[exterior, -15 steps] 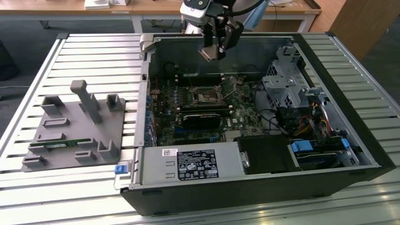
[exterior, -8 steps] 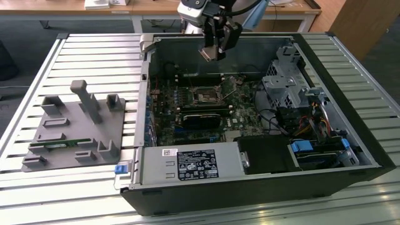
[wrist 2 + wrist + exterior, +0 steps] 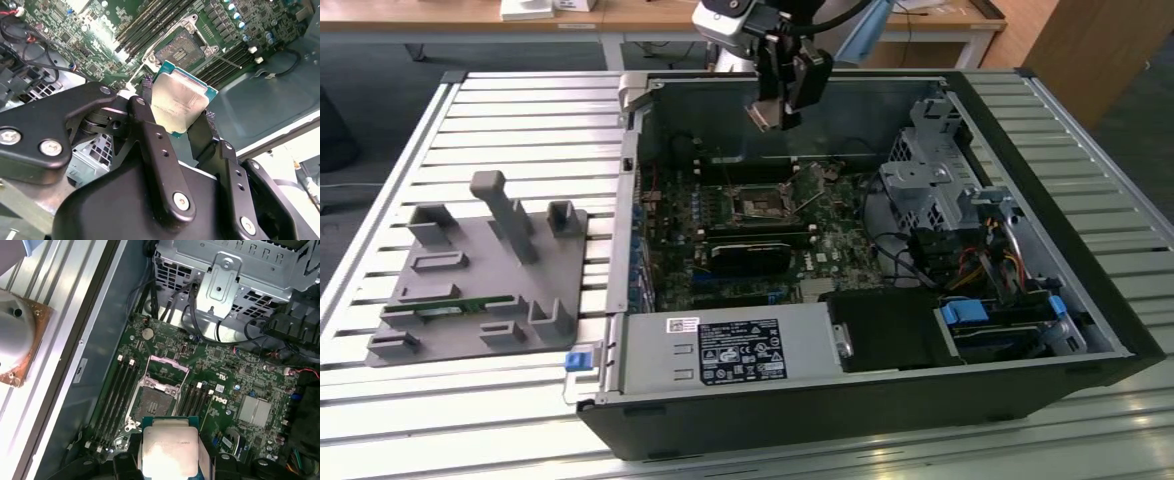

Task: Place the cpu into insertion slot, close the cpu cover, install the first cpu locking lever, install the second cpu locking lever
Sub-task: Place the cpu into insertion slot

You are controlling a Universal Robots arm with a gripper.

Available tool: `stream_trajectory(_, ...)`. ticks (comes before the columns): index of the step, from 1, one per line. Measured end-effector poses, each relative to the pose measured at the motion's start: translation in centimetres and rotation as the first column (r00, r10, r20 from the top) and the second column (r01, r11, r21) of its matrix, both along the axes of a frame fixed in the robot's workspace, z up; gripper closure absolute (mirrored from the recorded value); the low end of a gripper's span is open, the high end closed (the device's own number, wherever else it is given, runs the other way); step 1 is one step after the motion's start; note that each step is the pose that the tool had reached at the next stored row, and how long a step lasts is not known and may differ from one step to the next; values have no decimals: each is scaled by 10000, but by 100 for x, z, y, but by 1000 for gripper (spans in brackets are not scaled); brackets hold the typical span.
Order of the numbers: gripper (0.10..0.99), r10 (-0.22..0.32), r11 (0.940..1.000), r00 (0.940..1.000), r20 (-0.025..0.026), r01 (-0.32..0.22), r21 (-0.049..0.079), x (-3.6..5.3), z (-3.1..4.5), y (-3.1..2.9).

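Pinching cpu by two opposite edges in gripper, closed to chip width. Held high above slot, well apart, roughly flat; metal top turned toward both wrist cameras.

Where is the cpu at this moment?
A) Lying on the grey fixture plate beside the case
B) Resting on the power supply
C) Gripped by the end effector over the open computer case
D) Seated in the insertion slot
C: in the second wrist view the cpu is clamped between the fingers of the end effector, clear of the insertion slot on the green board.
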State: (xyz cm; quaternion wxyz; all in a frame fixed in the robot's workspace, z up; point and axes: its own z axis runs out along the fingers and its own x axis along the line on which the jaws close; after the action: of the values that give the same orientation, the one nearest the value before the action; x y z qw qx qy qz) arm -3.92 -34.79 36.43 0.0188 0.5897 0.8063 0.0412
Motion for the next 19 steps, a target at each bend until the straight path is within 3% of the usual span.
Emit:
stream_trajectory(11, 553, -946, 9955, 9955, 0, 946, 0, 0, -6, 0)
stream_trajectory(19, 553, -1715, 9852, 9852, 0, 1715, -4, 0, -10, 0)
